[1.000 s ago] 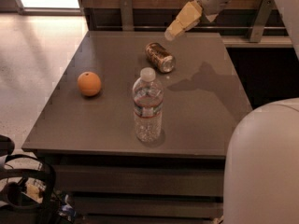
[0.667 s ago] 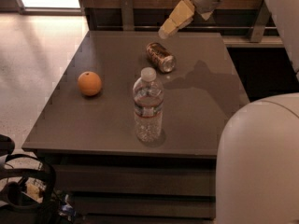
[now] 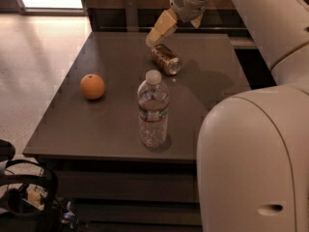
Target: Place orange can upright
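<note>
The orange can (image 3: 166, 59) lies on its side on the dark grey table (image 3: 111, 124), toward the back middle, its silver end facing the front right. My gripper (image 3: 157, 35) hangs just above and behind the can's far end, coming down from the upper right. Both pale fingers show, the longer one pointing down-left at the can; it does not clearly touch it.
A clear plastic water bottle (image 3: 153, 110) stands upright in front of the can. A round orange fruit (image 3: 92, 86) sits at the left. My white arm and body (image 3: 256, 153) fill the right side. Dark cables and gear (image 3: 29, 202) lie on the floor at lower left.
The gripper has moved left and down, from the table's back edge to just over the lying can. The can, bottle and fruit have not moved.
</note>
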Robot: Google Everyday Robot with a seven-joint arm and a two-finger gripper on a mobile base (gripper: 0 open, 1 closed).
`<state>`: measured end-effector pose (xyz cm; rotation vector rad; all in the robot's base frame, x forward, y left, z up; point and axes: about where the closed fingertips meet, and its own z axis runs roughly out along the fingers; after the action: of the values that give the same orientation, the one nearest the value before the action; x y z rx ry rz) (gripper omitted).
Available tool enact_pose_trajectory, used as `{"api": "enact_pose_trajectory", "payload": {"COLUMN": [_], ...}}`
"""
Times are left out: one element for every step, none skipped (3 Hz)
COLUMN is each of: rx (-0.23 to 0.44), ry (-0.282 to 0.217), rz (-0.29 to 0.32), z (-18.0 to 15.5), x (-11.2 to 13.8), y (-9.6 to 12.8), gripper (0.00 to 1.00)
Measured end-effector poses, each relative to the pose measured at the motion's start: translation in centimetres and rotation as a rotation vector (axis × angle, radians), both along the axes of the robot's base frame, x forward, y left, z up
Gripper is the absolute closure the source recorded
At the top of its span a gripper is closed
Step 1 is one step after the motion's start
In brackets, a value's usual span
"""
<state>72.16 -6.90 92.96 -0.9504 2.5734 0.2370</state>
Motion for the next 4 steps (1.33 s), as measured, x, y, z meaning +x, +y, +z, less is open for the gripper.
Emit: {"api": "enact_pose_trajectory", "payload": {"rx": [-0.036,-0.095,-0.144,-0.181], "ry": [0.030,0.068,0.100,0.127], "rz": [-0.031,-0.030,-0.014,-0.007], "z": [-1.7,-3.8,-5.5,-7.3], "x": [0.2,1.1,2.2,3.5], "y": [0.3,1.1,2.1,2.7], "gripper": [0.00,0.00,0.00,0.00]}}
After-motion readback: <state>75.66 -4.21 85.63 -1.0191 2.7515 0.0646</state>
